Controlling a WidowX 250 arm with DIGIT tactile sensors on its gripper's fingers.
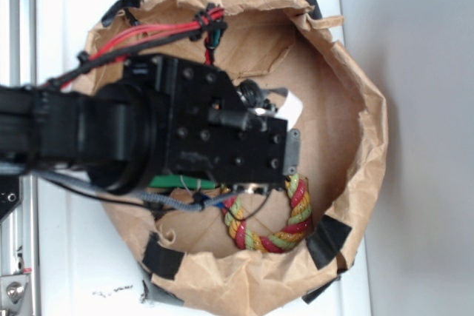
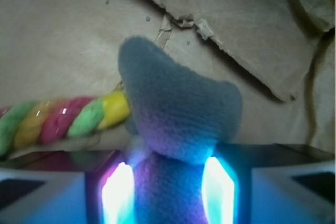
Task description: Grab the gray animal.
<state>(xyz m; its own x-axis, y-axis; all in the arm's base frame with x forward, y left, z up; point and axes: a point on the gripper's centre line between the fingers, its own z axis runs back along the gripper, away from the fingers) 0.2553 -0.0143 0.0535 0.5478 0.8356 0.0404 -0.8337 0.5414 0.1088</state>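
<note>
Our gripper (image 2: 167, 192) pinches the gray animal (image 2: 178, 114) between both glowing pads, low in the bag (image 1: 355, 205). The plush could slip out on lifting, or snag the rope (image 2: 63, 119) touching its left side.

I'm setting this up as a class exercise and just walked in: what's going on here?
A robot arm is reaching down into a crumpled brown paper bag laid open on a white surface. Its claw has the gray animal, a soft plush toy, pinched between its two glowing fingers. A red, yellow and green twisted rope loop lies beside it on the bag's floor. From outside, the arm hides the toy, and a bit of a green block shows underneath it.
</note>
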